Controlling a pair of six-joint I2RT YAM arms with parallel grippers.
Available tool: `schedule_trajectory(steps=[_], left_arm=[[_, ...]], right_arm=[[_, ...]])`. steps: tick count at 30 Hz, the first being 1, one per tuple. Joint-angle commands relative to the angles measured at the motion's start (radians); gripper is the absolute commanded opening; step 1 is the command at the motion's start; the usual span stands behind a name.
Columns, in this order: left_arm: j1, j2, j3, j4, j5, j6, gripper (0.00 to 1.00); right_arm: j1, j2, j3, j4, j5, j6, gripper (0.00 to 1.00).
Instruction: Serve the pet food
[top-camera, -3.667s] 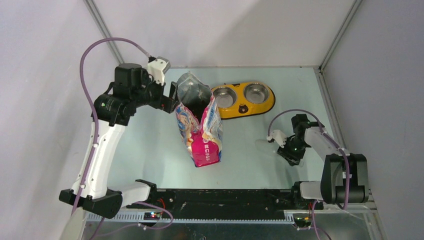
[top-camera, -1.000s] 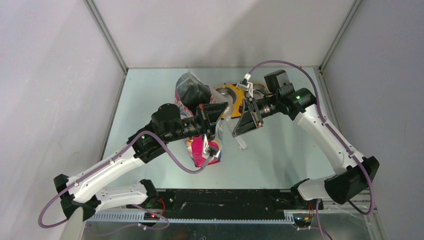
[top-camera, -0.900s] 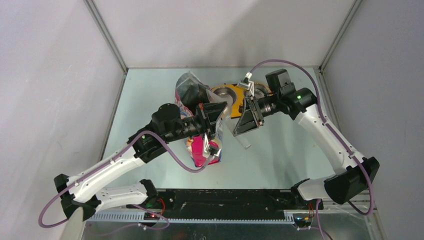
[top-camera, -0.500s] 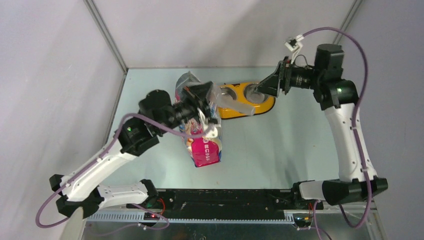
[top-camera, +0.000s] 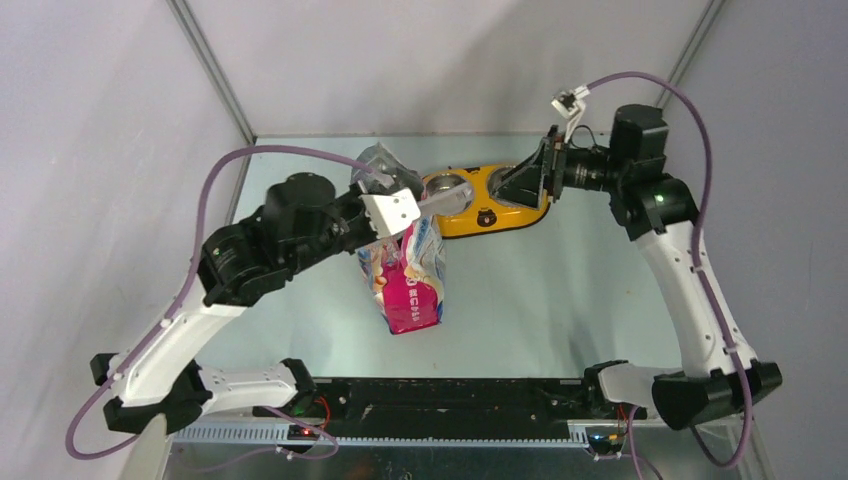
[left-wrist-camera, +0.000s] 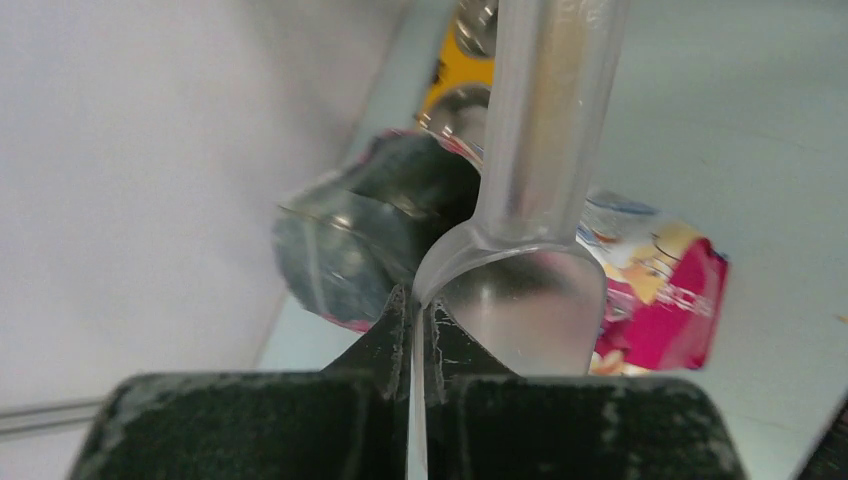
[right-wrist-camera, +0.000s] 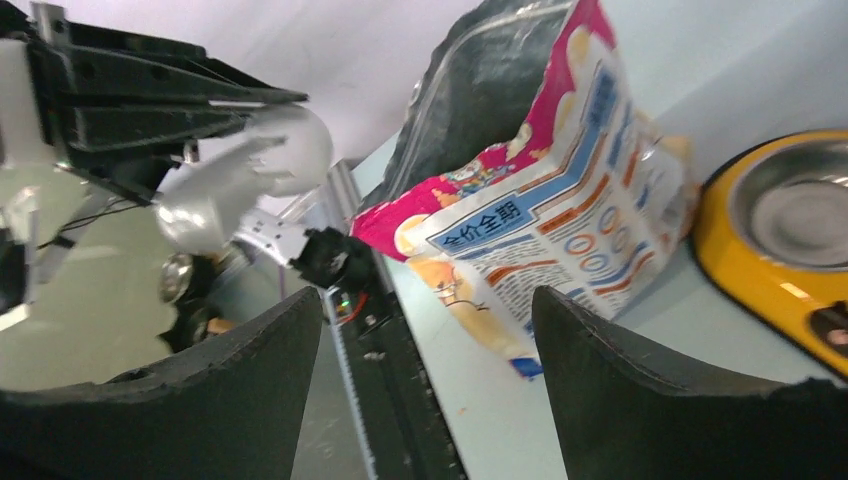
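The pink-and-blue cat food bag (top-camera: 407, 275) stands open in the middle of the table, and its dark mouth (left-wrist-camera: 385, 215) hides the pet food. My left gripper (top-camera: 408, 208) hovers over that mouth. It is shut on the thin rim of a clear plastic scoop (left-wrist-camera: 525, 300), whose handle (top-camera: 447, 202) points toward the yellow double bowl (top-camera: 487, 215). The scoop looks empty. My right gripper (top-camera: 528, 183) hangs open above the bowl's right cup with nothing between its fingers (right-wrist-camera: 640, 400). The right wrist view takes in the bag (right-wrist-camera: 560, 200) and the scoop (right-wrist-camera: 235, 175).
Both steel cups (top-camera: 450, 192) of the yellow bowl (right-wrist-camera: 745, 265) appear empty. The bowl stands just right of the bag, near the back wall. Grey walls close the table on three sides. A black rail (top-camera: 450, 395) with both arm bases runs along the near edge.
The right gripper let go of the scoop, opened wide and drew back to the right, above the bowl. The left gripper shut on the scoop and carried it up over the bag's mouth.
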Motion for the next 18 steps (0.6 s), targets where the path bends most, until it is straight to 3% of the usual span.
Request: schedule_trajectory(steps=[1,6,9,18], left_arm=[[-0.004,0.020,-0.027,-0.093,0.021,-0.167,0.00],[-0.004,0.060,-0.024,-0.071,-0.022,-0.071,0.00],[-0.004,0.117,0.064,-0.114,-0.001,-0.073,0.00],[-0.004,0.307,0.308,-0.186,-0.005,-0.166,0.00]], right_arm=[[0.035,0.064,-0.010,0.072,-0.189,0.132,0.78],[0.072,0.151,0.032,0.034,-0.287,0.220,0.76],[0.109,0.176,0.079,0.007,-0.286,0.214,0.76],[0.165,0.187,0.106,0.003,-0.134,0.231,0.71]])
